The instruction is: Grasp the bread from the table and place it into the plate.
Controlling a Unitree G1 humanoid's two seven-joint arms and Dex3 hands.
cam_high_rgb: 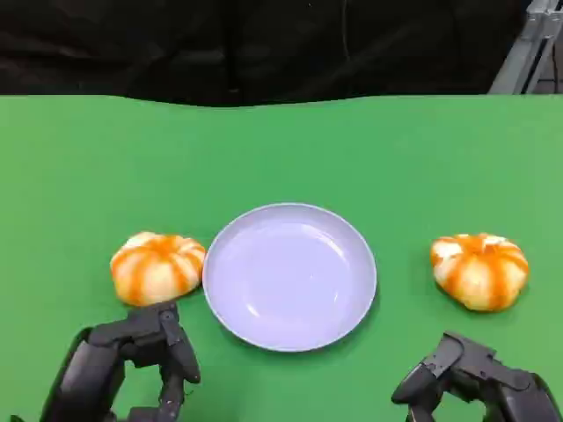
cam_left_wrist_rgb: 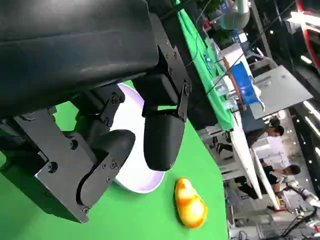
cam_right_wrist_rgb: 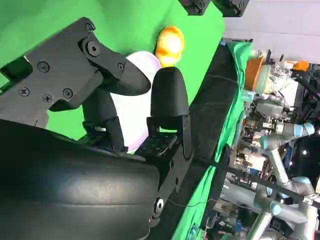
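Note:
Two round orange-and-white striped breads lie on the green table. The left bread (cam_high_rgb: 158,266) sits just left of the empty pale lavender plate (cam_high_rgb: 290,277); the right bread (cam_high_rgb: 479,270) lies farther off on the plate's other side. My left hand (cam_high_rgb: 132,360) hovers near the front edge, just below the left bread, fingers apart and holding nothing. My right hand (cam_high_rgb: 475,380) hangs low at the front right, below the right bread, also empty. Past my left hand (cam_left_wrist_rgb: 115,135), the left wrist view shows the plate (cam_left_wrist_rgb: 135,177) and a bread (cam_left_wrist_rgb: 190,204). Beyond my right hand (cam_right_wrist_rgb: 115,100), the right wrist view shows the plate (cam_right_wrist_rgb: 132,112) and a bread (cam_right_wrist_rgb: 170,44).
The green table (cam_high_rgb: 281,149) ends at a dark backdrop behind. A metal frame (cam_high_rgb: 528,53) stands at the back right. The wrist views show other benches, robot arms and people (cam_left_wrist_rgb: 272,150) well away from the table.

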